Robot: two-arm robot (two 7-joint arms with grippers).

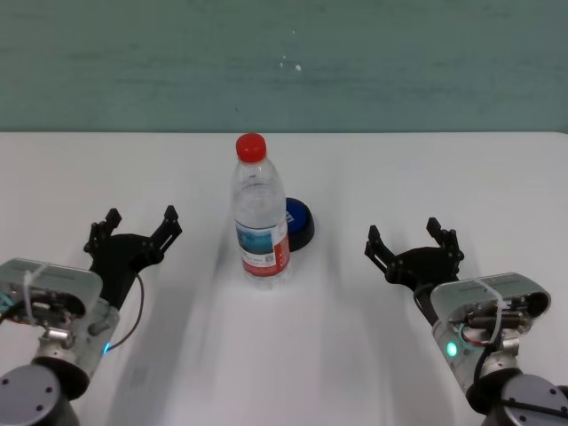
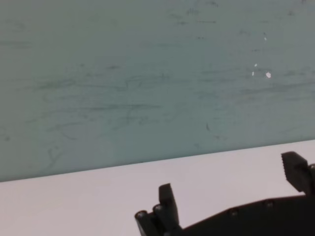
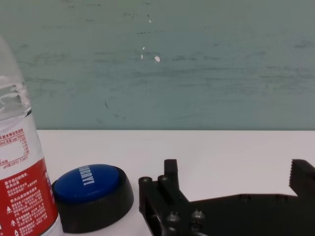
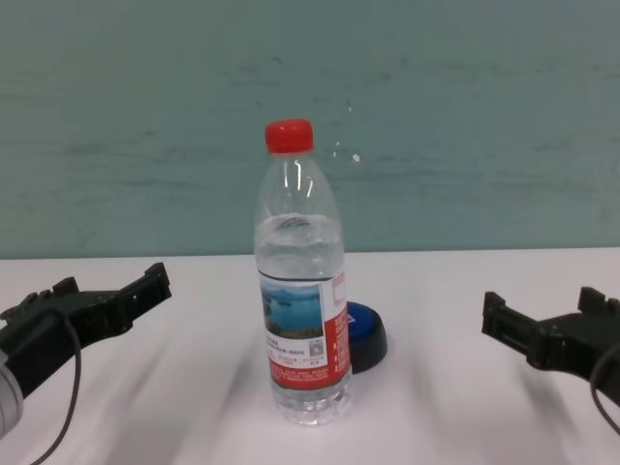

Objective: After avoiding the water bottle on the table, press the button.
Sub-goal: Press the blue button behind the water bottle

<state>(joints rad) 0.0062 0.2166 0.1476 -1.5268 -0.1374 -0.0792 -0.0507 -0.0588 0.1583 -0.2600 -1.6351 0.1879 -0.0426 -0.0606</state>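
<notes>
The water bottle (image 1: 261, 213) stands upright at the middle of the white table (image 1: 426, 177), with a red cap and a lake label (image 4: 298, 325). The blue button (image 1: 298, 222) sits just behind it to the right, partly hidden by the bottle (image 4: 368, 334). My right gripper (image 1: 414, 238) is open and empty, to the right of the button; its wrist view shows the button (image 3: 91, 194) and the bottle's edge (image 3: 22, 182). My left gripper (image 1: 140, 227) is open and empty, to the left of the bottle.
A teal wall (image 1: 284, 62) runs behind the table's far edge. Bare tabletop lies on both sides of the bottle and in front of it.
</notes>
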